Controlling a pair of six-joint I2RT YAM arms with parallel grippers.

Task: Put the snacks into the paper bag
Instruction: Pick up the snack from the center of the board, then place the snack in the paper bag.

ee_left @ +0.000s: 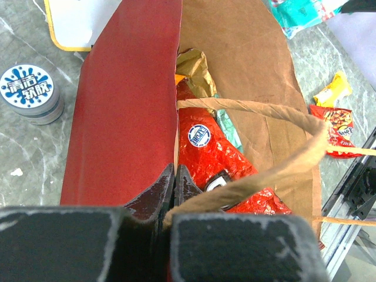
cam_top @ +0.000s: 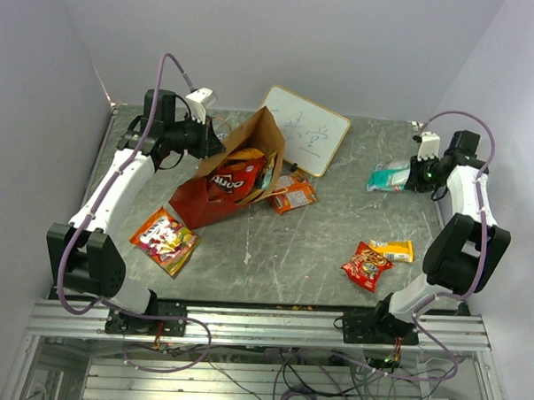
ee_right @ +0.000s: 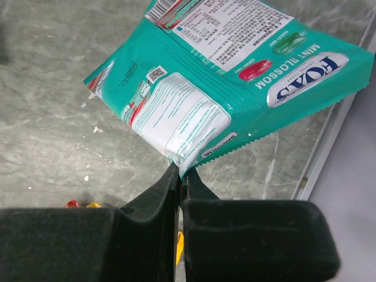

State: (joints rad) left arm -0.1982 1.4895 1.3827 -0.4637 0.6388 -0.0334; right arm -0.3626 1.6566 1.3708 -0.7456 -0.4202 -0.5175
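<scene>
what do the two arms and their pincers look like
Both the left arm and right arm have white links, bulky black joints and black bases. A mauve cable loops along each, and a small white camera box sits at each wrist. The left pincer and right pincer each have two black wedge fingers tapering to thin tips; the left's black blocks show whitish scuffs.

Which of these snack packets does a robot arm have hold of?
The teal Fox's Mint Blossom packet, pinched at its edge by the right gripper. The other packets lie loose on the table or sit inside the red paper bag.
</scene>
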